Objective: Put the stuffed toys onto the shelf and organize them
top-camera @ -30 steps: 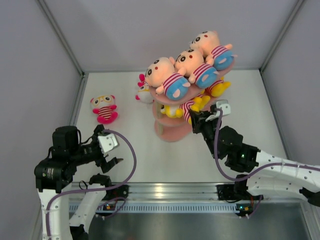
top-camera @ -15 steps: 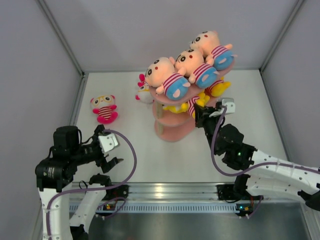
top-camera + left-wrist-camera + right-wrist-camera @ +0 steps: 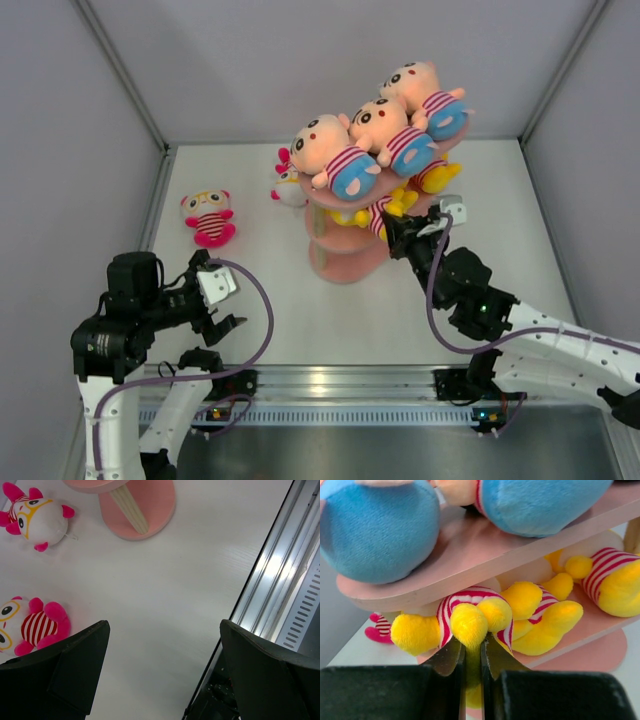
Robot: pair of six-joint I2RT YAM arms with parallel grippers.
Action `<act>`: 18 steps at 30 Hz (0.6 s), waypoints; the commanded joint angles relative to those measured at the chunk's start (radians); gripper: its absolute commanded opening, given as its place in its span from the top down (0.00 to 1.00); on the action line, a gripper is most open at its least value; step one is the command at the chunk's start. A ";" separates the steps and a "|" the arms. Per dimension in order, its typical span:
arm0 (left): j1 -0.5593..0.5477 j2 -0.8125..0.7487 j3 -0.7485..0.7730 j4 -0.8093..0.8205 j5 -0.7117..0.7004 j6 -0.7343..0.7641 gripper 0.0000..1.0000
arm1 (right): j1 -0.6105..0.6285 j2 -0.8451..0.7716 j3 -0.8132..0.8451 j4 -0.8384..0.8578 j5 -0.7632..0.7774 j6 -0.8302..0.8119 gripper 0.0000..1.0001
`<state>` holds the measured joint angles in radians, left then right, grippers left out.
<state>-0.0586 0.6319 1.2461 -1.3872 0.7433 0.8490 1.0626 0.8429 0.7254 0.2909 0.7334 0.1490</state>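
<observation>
Right end effector (image 3: pixel 470 655) grips the yellow toy (image 3: pixel 475 617) on the shelf (image 3: pixel 470 565), middle tier; left end effector (image 3: pixel 162 635) gapes empty.

Shelf (image 3: pixel 340 262): stands mid-surface (image 3: pixel 300 330), tiers stacked one above another.
Top-tier toys (image 3: pixel 385 130): three, lying in a row from 7 to 1 o'clock.
Middle-tier toys (image 3: pixel 432 176): side by side under the top board.
Right pincer (image 3: pixel 472 650): 3 o'clock of the Shelf, clamped on the nearest middle-tier limb.
Near toy (image 3: pixel 288 186): on the surface, just beside the Shelf at 11 o'clock.
Far toy (image 3: pixel 208 217): on the surface, 9 o'clock, well apart.
Left pincer (image 3: pixel 164 625): 8 o'clock, well apart, spread.
</observation>
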 commanded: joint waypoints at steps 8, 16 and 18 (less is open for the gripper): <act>0.003 0.003 0.004 -0.121 0.007 0.010 0.02 | -0.007 0.073 0.057 0.111 -0.160 0.009 1.00; 0.003 0.005 0.001 -0.121 0.005 0.010 0.02 | -0.006 0.133 0.055 0.105 -0.149 0.021 1.00; 0.003 0.003 0.000 -0.121 0.007 0.012 0.02 | -0.006 0.133 0.023 0.103 -0.128 0.034 1.00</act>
<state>-0.0586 0.6319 1.2461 -1.3872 0.7425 0.8486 1.0618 0.9619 0.7353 0.3573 0.6292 0.1520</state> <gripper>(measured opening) 0.979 0.067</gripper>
